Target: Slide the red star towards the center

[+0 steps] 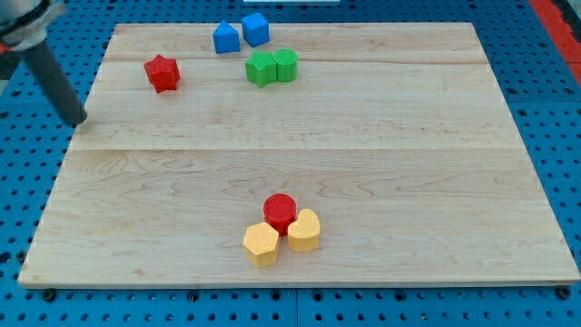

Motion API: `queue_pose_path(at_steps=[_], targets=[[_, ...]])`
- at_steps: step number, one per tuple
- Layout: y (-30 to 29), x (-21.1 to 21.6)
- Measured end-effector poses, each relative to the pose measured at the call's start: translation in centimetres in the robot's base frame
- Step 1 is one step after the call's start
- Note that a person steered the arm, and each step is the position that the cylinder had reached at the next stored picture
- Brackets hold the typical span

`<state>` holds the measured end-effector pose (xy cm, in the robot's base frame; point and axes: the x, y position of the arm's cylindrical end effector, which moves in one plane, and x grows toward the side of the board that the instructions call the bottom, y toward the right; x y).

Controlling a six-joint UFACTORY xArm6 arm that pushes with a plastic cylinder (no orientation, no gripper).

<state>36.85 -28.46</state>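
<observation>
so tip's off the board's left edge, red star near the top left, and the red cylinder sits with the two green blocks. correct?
One error: the camera view shows the red cylinder touching the two yellow blocks near the view's bottom, not the green blocks. My tip by the left edge and the red star are as stated.

You're looking at a lab bench: a pale wooden surface [363, 136] on a blue perforated pegboard [554, 109].

No readable text, labels, brands, numbers or signs anywhere in the camera view.
</observation>
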Motion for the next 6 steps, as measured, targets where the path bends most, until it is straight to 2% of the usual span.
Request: queue_pose_path(at_steps=[1,2,3,4,5,6], targets=[[1.5,-6.1],[10.1,-9.9],[10.6,-1.0],[13.3,5.6],[14.3,5.7],[12.5,1.6]])
